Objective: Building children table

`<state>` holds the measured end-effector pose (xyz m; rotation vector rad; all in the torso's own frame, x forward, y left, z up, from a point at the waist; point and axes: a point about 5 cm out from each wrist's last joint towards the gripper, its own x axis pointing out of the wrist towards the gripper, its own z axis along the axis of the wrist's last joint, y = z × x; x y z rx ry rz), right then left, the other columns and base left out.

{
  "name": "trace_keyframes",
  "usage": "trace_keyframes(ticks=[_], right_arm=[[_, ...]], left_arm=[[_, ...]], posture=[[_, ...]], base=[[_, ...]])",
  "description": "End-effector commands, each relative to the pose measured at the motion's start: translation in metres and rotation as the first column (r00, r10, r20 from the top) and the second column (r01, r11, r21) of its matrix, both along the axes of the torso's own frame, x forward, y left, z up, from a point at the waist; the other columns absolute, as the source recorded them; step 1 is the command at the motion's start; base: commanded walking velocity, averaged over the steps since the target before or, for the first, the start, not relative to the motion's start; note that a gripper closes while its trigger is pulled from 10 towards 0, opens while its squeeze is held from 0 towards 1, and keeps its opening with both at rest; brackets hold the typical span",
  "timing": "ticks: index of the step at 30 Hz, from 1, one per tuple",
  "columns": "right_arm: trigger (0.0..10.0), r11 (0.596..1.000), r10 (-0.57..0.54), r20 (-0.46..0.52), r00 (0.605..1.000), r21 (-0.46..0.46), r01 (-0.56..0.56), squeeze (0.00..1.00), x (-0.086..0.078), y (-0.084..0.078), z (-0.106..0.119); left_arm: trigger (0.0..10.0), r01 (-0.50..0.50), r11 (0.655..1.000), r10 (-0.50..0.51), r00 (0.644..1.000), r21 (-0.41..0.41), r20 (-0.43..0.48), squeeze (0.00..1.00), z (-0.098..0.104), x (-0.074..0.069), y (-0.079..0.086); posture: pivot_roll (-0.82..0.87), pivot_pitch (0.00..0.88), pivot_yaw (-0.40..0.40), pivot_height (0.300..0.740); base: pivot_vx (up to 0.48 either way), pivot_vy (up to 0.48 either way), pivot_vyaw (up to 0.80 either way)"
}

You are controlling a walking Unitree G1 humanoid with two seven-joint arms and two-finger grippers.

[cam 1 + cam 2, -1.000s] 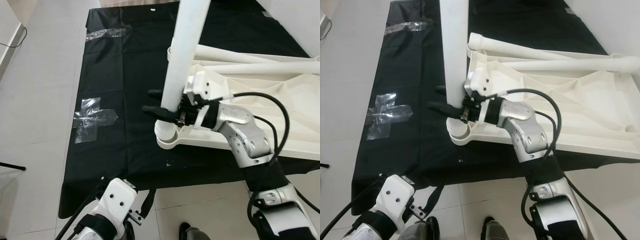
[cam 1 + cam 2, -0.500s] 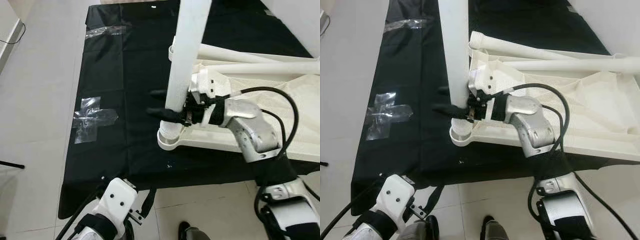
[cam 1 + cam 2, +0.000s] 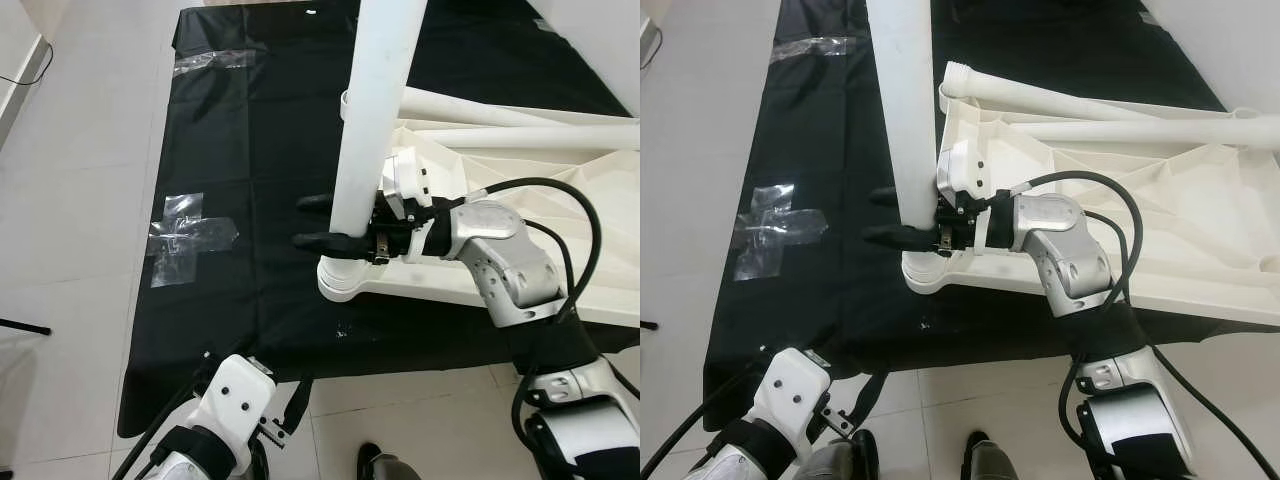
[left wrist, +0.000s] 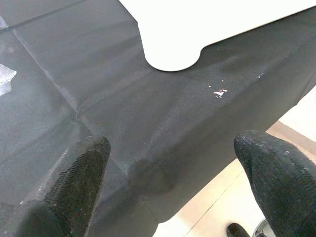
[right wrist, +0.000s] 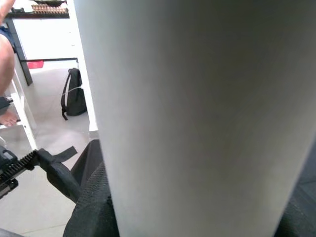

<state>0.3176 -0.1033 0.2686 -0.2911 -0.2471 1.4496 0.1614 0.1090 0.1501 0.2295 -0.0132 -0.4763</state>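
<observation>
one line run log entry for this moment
step: fit leg | right claw: around upright white plastic table leg in corner socket of upturned white tabletop | left claw: open, idle over black cloth

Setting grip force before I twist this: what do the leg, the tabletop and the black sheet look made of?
Leg: smooth matte white tube, probably moulded plastic; the right gripper is closed on it.
Tabletop: likely the same white plastic, upside down, with moulded ribs on its underside and a round corner socket.
Black sheet: thin matte fabric or non-woven cloth, with fold creases and a fine weave showing in the left wrist view.
</observation>
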Motion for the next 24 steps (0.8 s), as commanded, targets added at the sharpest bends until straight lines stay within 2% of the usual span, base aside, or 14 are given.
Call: trace_keyframes(ticks=[1, 9, 12, 17, 20, 24], right_arm=[[10.0, 0.997, 0.052, -0.097, 0.994, -0.049, -0.057, 0.00, -0.003, 0.002, -0.020], [10.0, 0.995, 0.077, -0.092, 0.993, -0.055, -0.083, 0.00, 0.002, 0.007, -0.018], [10.0, 0.994, 0.091, -0.054, 0.994, -0.060, -0.094, 0.00, 0.005, 0.017, -0.013], [10.0, 0.995, 0.075, -0.024, 0.997, -0.056, -0.076, 0.00, 0.008, 0.021, -0.008], [10.0, 0.998, 0.058, 0.022, 0.998, -0.027, -0.057, 0.00, 0.011, 0.027, 0.003], [10.0, 0.996, 0.088, 0.016, 0.996, -0.006, -0.088, 0.00, 0.008, 0.029, 0.006]], left_arm=[[10.0, -0.003, 1.000, 0.003, 1.000, 0.009, -0.025, 0.00, -0.007, -0.001, 0.000], [10.0, -0.003, 1.000, 0.003, 1.000, 0.009, -0.024, 0.00, -0.007, -0.002, 0.000], [10.0, -0.003, 1.000, 0.004, 1.000, 0.011, -0.024, 0.00, -0.006, -0.002, 0.001], [10.0, -0.003, 1.000, 0.004, 1.000, 0.012, -0.024, 0.00, -0.006, -0.002, 0.001], [10.0, -0.004, 1.000, 0.004, 1.000, 0.015, -0.024, 0.00, -0.005, -0.002, 0.002], [10.0, -0.002, 1.000, 0.002, 1.000, 0.017, -0.024, 0.00, -0.005, -0.002, 0.002]], posture=[[0.02, 0.321, -0.027, 0.740], [0.02, 0.326, -0.024, 0.740], [0.03, 0.330, -0.021, 0.740], [0.03, 0.330, -0.021, 0.740], [0.03, 0.333, -0.016, 0.740], [0.03, 0.333, -0.014, 0.740]], base=[[0.000, 0.000, 0.00], [0.000, 0.000, 0.00], [0.000, 0.000, 0.00], [0.000, 0.000, 0.00], [0.000, 0.000, 0.00], [0.000, 0.000, 0.00]])
